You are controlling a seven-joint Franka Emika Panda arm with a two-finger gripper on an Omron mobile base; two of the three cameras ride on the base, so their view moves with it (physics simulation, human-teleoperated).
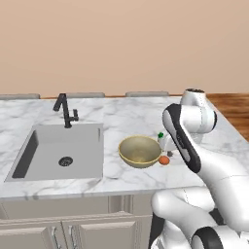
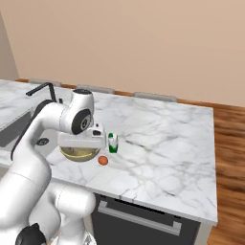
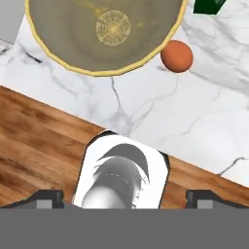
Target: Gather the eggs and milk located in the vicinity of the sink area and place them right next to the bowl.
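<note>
The gripper [image 3: 124,197] is hovering above the counter's [image 2: 162,139] near edge with its fingers spread wide and holding nothing. Just beyond, the orange-red egg [image 3: 177,56] is lying on the marble just beside the bowl [image 1: 140,151], apparently not touching its rim. The milk [image 2: 112,142] is standing upright close behind the egg, also beside the bowl. Judging from this layout, two items are sitting in place. The brown egg is not appearing near the bowl, so one pickup is likely remaining. Farther off, the sink [image 1: 58,151] is lying well apart; no egg is discernible around it.
</note>
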